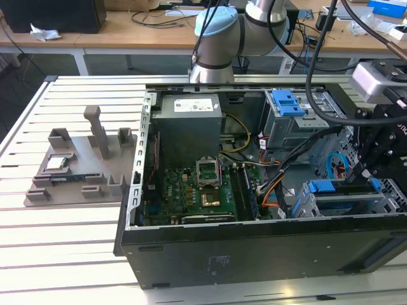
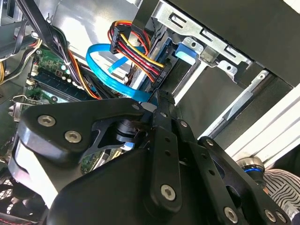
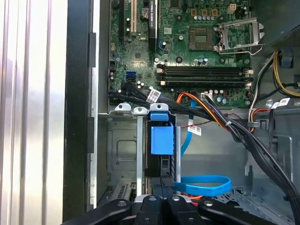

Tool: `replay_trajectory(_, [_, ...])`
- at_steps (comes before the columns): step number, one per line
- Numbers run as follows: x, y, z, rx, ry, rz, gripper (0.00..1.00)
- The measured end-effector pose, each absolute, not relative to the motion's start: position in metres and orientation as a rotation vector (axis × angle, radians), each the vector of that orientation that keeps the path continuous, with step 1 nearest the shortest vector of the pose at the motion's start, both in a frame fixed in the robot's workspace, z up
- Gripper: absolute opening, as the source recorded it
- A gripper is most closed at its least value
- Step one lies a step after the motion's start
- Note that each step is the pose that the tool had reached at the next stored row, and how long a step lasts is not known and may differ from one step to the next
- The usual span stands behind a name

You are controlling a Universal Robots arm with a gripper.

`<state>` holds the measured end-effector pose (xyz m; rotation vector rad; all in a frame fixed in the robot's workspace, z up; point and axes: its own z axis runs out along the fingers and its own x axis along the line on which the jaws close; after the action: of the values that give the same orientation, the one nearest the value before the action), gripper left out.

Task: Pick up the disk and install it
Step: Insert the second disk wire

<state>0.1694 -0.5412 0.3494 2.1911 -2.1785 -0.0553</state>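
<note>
One gripper (image 3: 161,199) hangs inside the case (image 1: 254,248), fingers nearly closed at the blue-bracketed disk (image 3: 161,140) standing in the bay; actual grip cannot be told.

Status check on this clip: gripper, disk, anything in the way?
Gripper low inside the computer case, at the drive bay. Disk standing in the bay, blue bracket showing. Blue ribbon cable and black cable bundle crowd close beside it.

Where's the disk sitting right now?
The disk stands on edge in the drive bay by the case's front wall, just past the gripper in the first wrist view; in the exterior view it's at lower right.
</note>
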Motion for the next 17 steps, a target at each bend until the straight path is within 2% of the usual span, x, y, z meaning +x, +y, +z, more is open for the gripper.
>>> replay_trajectory(17, [0.1693,-0.5361,0.3468,2.198,-2.172,-0.055,0.11])
